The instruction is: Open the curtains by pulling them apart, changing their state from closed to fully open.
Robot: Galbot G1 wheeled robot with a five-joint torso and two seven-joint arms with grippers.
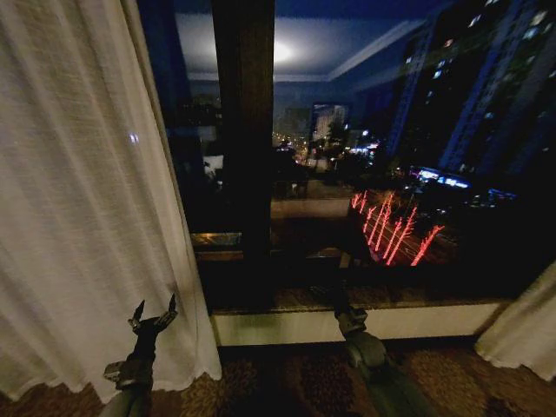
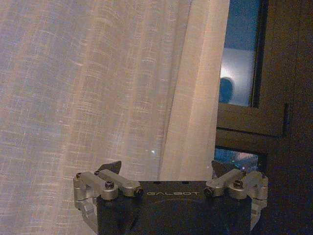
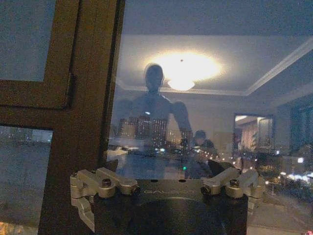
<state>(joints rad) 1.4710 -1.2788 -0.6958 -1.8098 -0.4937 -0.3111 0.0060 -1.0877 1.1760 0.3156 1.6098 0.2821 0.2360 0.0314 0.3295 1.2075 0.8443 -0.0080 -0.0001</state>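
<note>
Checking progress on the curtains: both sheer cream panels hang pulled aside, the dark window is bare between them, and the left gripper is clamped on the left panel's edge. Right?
Not quite. The left gripper holds nothing: the head view shows its jaws open, in front of the left sheer cream pleated panel. The right sheer cream panel hangs aside; the dark window is bare between them.

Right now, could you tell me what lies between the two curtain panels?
In the head view, bare window glass and its dark frame post separate the left panel from the right panel.

both arms low and forward, left claw (image 1: 155,311) spread open, right claw (image 1: 334,295) spread open.
</note>
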